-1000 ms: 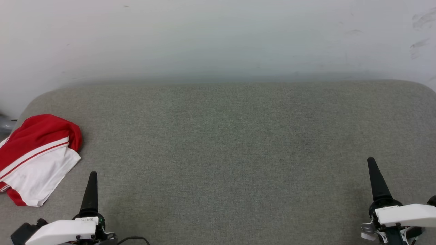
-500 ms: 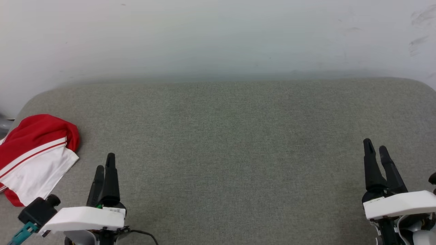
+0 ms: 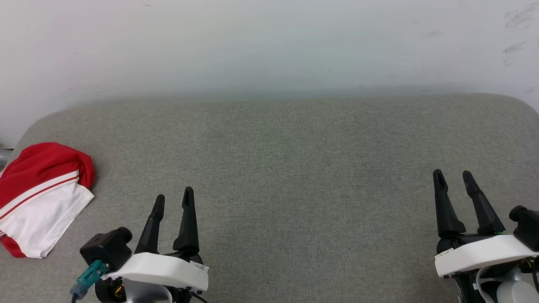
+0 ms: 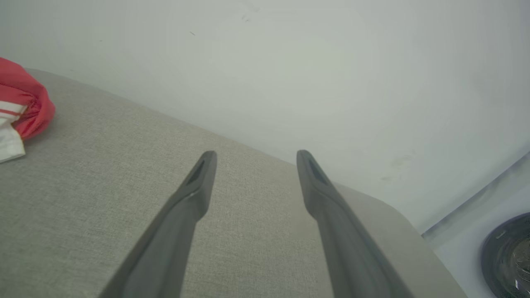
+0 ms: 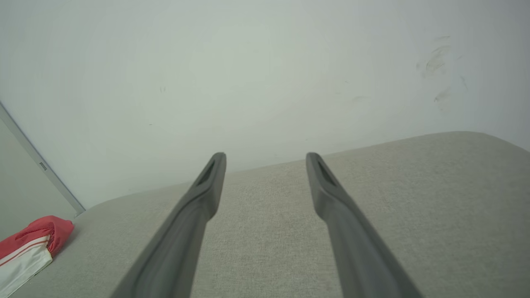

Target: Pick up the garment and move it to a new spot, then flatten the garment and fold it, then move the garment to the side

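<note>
The garment point(image 3: 40, 198), a red shirt with a white sleeve and thin red-and-white trim, lies bunched at the far left of the grey cushioned surface point(image 3: 294, 168). It also shows at the left edge of the left wrist view, garment point(image 4: 20, 107), and low left in the right wrist view, garment point(image 5: 29, 244). My left gripper point(image 3: 173, 198) is open above the cushion, to the right of the garment and apart from it, with nothing between its fingers point(image 4: 194, 186). My right gripper point(image 3: 452, 174) stands open and empty at the lower right, fingers point(image 5: 211, 182) spread.
A pale wall point(image 3: 269, 46) rises behind the cushion's rounded far edge. A dark round object point(image 4: 509, 256) sits on the floor off the cushion's right end in the left wrist view. A grey strip point(image 5: 41, 169) runs down the wall at left.
The left gripper has moved rightward and up the view, away from the garment, turning so both fingers show spread. The right gripper has shifted slightly left and also turned. The garment lies where it was.
</note>
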{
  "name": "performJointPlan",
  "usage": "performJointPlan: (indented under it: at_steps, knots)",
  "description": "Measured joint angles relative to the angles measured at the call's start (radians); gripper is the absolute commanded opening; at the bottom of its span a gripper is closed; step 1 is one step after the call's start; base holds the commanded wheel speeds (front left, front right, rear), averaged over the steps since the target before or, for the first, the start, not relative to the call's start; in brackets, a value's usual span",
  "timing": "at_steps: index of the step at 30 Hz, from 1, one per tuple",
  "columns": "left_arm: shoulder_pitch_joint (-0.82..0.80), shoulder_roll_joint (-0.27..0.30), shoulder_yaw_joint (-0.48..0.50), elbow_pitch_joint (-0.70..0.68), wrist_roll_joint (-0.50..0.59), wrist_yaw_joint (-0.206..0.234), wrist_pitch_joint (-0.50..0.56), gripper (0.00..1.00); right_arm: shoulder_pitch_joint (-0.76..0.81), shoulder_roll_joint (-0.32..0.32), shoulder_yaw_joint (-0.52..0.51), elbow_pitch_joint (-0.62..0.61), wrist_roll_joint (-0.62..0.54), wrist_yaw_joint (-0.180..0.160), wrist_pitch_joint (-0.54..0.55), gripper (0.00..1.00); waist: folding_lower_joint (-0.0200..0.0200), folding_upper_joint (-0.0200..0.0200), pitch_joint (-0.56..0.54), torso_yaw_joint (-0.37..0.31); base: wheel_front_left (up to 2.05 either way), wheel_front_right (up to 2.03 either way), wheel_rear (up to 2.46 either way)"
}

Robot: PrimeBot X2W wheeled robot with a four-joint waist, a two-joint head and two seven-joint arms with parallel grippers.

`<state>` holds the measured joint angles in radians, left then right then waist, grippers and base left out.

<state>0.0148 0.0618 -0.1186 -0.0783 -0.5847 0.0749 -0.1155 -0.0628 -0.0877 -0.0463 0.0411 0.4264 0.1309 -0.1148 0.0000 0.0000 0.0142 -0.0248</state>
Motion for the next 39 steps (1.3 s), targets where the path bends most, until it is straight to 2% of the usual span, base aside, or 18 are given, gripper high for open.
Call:
performJointPlan:
  at_steps: [12,18,25,33,39]
  knots:
    - [-0.010,0.097,-0.200,-0.014,0.142,0.174,-0.032,1.00,0.003,-0.006,0.019,0.007,-0.202,0.000,-0.031,1.00,0.0000,0.0000,0.000,-0.009,0.00,0.00,0.00]
    - [-0.016,0.124,-0.252,0.026,0.183,0.217,-0.048,1.00,0.003,-0.003,0.023,0.018,-0.286,0.000,-0.045,1.00,0.0000,0.0000,0.000,-0.015,0.00,0.00,0.00]
    - [-0.020,0.125,-0.275,0.032,0.231,0.268,-0.064,1.00,0.003,0.000,0.028,0.018,-0.371,0.000,-0.063,1.00,0.0000,0.0000,0.003,-0.019,0.00,0.00,0.00]
    - [-0.018,0.114,-0.284,0.023,0.273,0.277,-0.081,1.00,0.003,0.006,0.036,0.002,-0.436,0.000,-0.081,1.00,0.0000,0.0000,0.005,-0.021,0.00,0.00,0.00]
    - [0.016,0.061,-0.203,0.009,0.266,0.221,-0.094,1.00,0.005,0.025,0.020,0.002,-0.367,0.000,-0.096,1.00,0.0000,0.0000,0.005,-0.022,0.00,0.00,0.00]
